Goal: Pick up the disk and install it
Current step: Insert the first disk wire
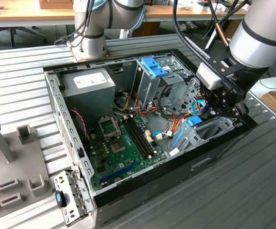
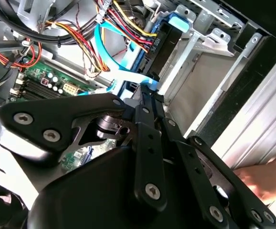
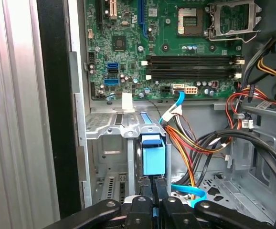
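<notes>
Gripper (image 3: 153,191) over blue-railed metal disk (image 3: 153,155).

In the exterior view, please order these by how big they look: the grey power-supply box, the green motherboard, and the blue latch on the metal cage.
Largest to smallest, as they look there:
1. green motherboard
2. grey power-supply box, somewhat smaller, though it lies farther from the camera
3. blue latch, clearly the smallest

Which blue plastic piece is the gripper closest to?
The blue piece in the bay beside the gripper, at the exterior view's right; the blue latch atop the metal cage and the blue clip outside the case sit well away.
</notes>
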Tool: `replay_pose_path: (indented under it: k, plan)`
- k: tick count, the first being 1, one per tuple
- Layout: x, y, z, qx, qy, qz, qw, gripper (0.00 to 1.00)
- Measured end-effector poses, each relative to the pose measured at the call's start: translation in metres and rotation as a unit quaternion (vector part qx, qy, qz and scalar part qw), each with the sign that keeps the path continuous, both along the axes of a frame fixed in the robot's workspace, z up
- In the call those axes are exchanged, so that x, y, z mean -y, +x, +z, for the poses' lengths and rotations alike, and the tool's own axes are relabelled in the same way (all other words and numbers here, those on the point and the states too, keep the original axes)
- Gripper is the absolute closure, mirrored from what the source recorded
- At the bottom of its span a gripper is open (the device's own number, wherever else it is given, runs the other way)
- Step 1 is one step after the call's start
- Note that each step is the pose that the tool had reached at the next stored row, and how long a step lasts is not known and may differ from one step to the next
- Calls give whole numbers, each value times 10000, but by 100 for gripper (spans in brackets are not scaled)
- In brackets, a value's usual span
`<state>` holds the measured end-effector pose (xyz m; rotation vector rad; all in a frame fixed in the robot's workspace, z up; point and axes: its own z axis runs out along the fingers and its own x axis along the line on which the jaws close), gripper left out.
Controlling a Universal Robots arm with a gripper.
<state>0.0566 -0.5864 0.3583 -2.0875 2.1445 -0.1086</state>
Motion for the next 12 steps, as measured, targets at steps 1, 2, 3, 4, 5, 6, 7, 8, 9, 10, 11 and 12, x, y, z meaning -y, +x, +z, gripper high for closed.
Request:
replay_pose_path:
  k: [1, 2, 3, 4, 5, 6, 7, 8, 9, 10, 11, 12]
  plan:
    - [-2, 0, -5, 0, -26, -40, 10000, 85]
    - [-4, 0, -4, 0, -33, -54, 10000, 85]
    - [-4, 0, -4, 0, -37, -56, 10000, 85]
    - [-9, 0, -4, 0, -60, -57, 10000, 85]
    - [-17, -1, -4, 3, -150, -58, 9999, 85]
    - [-22, 0, -3, 7, -279, -57, 9996, 85]
    - [-28, 0, -3, 10, -357, -57, 9993, 85]
    - [-46, -1, -5, 12, -430, -57, 9991, 85]
    - [-67, -6, -3, 12, -455, -57, 9989, 85]
    - [-86, -14, -5, 12, -456, -57, 9989, 85]
    - [-107, -23, -5, 13, -457, -57, 9989, 85]
    - [-123, -30, -4, 12, -459, -57, 9989, 85]
